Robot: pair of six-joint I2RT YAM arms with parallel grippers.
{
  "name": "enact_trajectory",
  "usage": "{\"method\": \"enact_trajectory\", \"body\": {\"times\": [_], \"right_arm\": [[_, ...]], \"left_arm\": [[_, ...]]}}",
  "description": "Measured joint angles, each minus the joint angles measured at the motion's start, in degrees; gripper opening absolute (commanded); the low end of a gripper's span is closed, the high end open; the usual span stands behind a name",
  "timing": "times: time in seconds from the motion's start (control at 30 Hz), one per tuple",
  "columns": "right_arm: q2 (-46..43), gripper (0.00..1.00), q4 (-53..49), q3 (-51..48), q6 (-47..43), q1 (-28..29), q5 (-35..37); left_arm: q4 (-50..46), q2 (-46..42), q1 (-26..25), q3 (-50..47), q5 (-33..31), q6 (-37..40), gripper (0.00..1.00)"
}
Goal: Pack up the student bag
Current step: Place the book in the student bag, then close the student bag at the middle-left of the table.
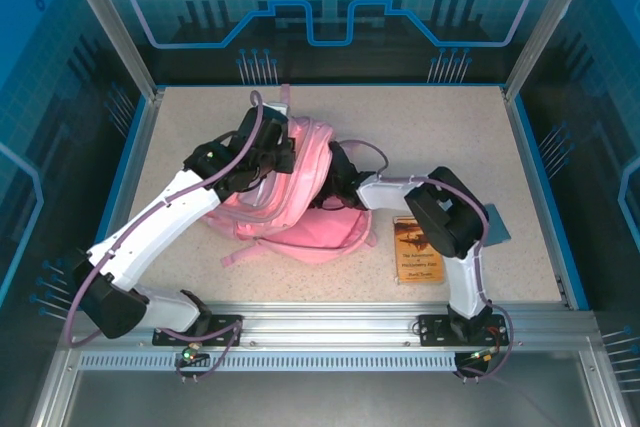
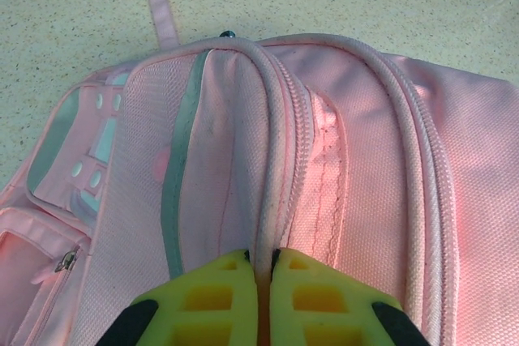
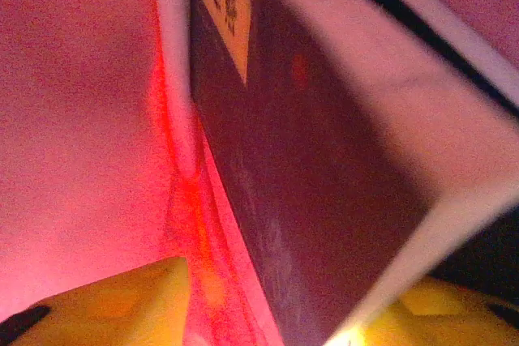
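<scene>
Overhead, the large soft pink fabric student bag lies in the middle of the speckled beige bench. The left end effector is at its upper rim and the white right arm reaches into its mouth. A flat brown-covered book lies outside, near the bag's right side. Left wrist view: the left end effector has its yellow pads pressed together on the corded pink rim of the student bag, apparently lifting the opening. Right wrist view: amid pink lining, the right end effector has its pads parted and grips nothing. A thin dark-covered book with white page edges stands in the gap, apart from one pad. Judged progress: one book is inside, while the brown book and closing the bag seem to be left.
</scene>
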Motion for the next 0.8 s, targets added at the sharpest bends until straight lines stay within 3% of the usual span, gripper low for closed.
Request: {"method": "enact_trajectory", "body": {"times": [0.3, 0.57, 0.67, 0.8], "right_arm": [[-23.41, 0.69, -15.85, -12.26, -8.76, -3.19, 4.5], [-37.77, 0.75, -37.18, -15.39, -18.95, -9.33, 19.19], [-40.52, 0.76, -44.02, -15.54, -22.34, -12.74, 24.44], [-42.45, 0.76, -50.9, -16.55, -25.16, -15.8, 29.33]], "left_arm": [[3.28, -2.32, 2.16, -3.93, 2.67, -1.09, 0.08], [6.67, -6.27, 4.92, -13.81, 5.27, -0.79, 0.12], [6.51, -7.45, 5.77, -18.34, 6.73, -0.35, 0.24], [5.14, -8.35, 6.4, -23.02, 8.92, -0.5, 0.64]]}}
